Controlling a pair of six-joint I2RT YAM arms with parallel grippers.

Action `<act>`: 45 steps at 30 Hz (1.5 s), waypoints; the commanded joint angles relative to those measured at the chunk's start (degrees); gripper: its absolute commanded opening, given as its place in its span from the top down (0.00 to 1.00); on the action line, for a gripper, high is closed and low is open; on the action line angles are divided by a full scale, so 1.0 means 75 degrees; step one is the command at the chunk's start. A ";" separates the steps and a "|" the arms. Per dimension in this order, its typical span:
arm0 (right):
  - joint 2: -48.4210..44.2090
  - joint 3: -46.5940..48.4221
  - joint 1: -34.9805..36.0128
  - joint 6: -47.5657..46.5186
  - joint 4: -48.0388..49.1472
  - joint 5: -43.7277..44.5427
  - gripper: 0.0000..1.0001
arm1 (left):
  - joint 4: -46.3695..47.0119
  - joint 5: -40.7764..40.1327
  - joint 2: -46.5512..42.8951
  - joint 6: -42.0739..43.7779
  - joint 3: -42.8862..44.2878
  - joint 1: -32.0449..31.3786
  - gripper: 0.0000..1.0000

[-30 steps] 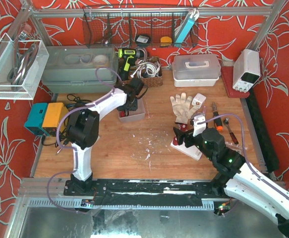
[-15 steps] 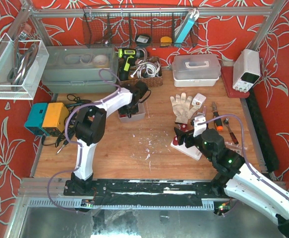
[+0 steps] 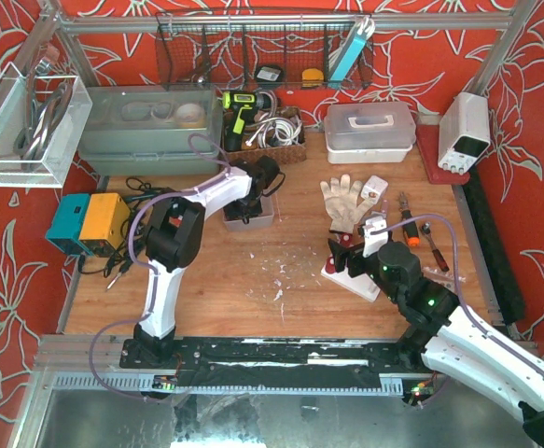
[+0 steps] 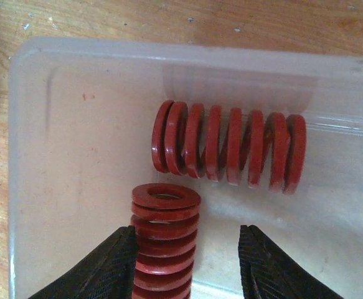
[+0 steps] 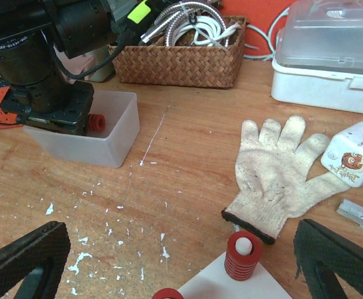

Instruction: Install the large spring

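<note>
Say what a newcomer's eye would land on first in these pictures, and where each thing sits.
Two bright red coil springs in the translucent plastic tub stand out: one lies on its side, the other stands upright between the fingers of the open left pincer. Another red spring on a white peg sits near the white cotton glove.

The large spring (image 4: 230,148), red with thick coils, lies on its side mid-frame inside a translucent bin (image 4: 56,156), just above a narrower red spring (image 4: 165,237) standing on end.
</note>
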 commanded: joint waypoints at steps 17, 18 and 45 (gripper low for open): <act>0.0231 0.0046 0.0006 -0.0121 0.0178 0.0154 0.02 | -0.0022 0.0106 -0.0164 -0.0008 -0.0134 -0.0015 0.51; 0.0232 0.0058 0.0008 -0.0121 0.0169 0.0146 0.01 | 0.0051 0.0109 -0.0174 0.0033 -0.0260 -0.0015 0.50; 0.0714 0.0698 0.0002 0.0511 -0.0557 -0.0077 0.01 | 0.1452 -0.0020 -0.1782 0.0757 -0.1379 -0.0027 0.92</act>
